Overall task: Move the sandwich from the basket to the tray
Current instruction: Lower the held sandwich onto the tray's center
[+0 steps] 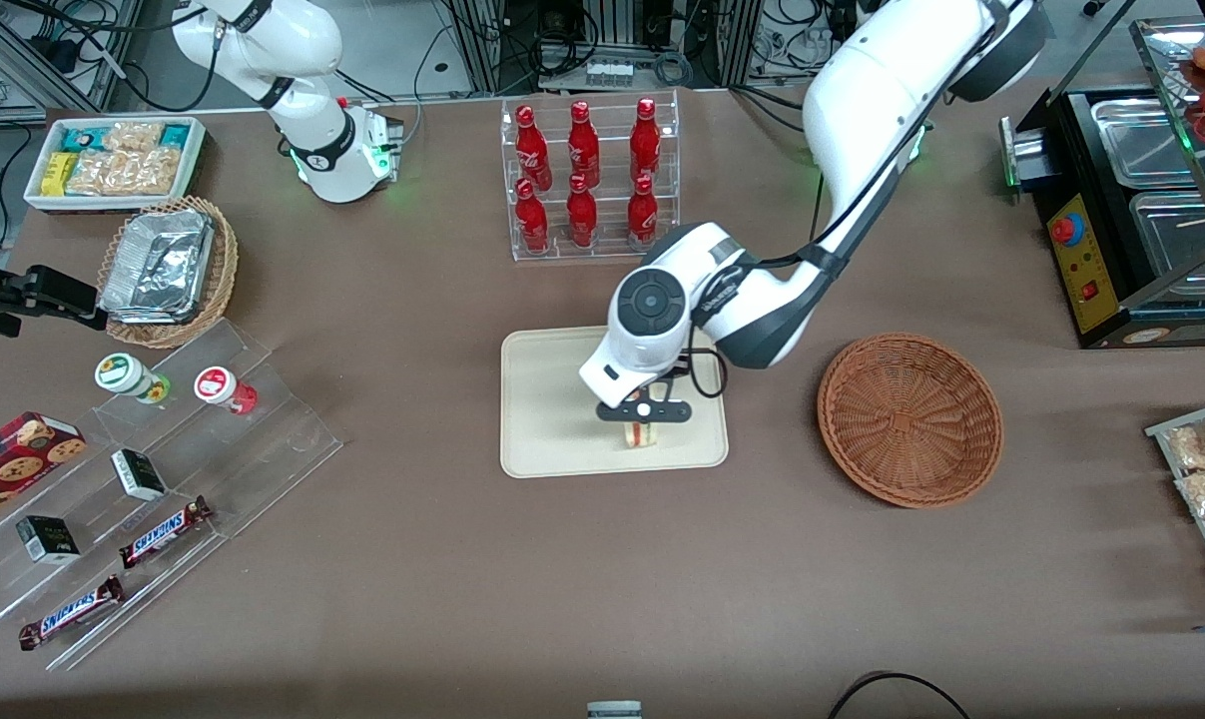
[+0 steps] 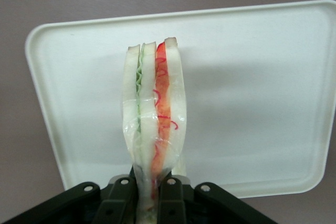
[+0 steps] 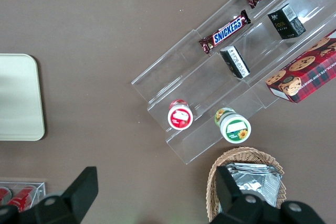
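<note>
The sandwich (image 2: 153,114) is a clear-wrapped wedge of pale bread with green and red-orange filling, and my left gripper (image 2: 148,192) is shut on its lower end. In the front view the gripper (image 1: 643,427) hangs over the cream tray (image 1: 552,399) with the sandwich (image 1: 642,435); whether the sandwich is in contact with the tray's surface cannot be told. The reddish-brown wicker basket (image 1: 909,417) stands beside the tray, toward the working arm's end of the table, with nothing in it. The tray (image 2: 252,93) also shows under the sandwich in the wrist view.
A clear rack of red bottles (image 1: 587,178) stands farther from the front camera than the tray. Toward the parked arm's end are a tan basket of foil containers (image 1: 163,268), a clear stepped shelf with snacks (image 1: 153,479) and a white bin of packets (image 1: 113,160). A black food warmer (image 1: 1141,210) stands at the working arm's end.
</note>
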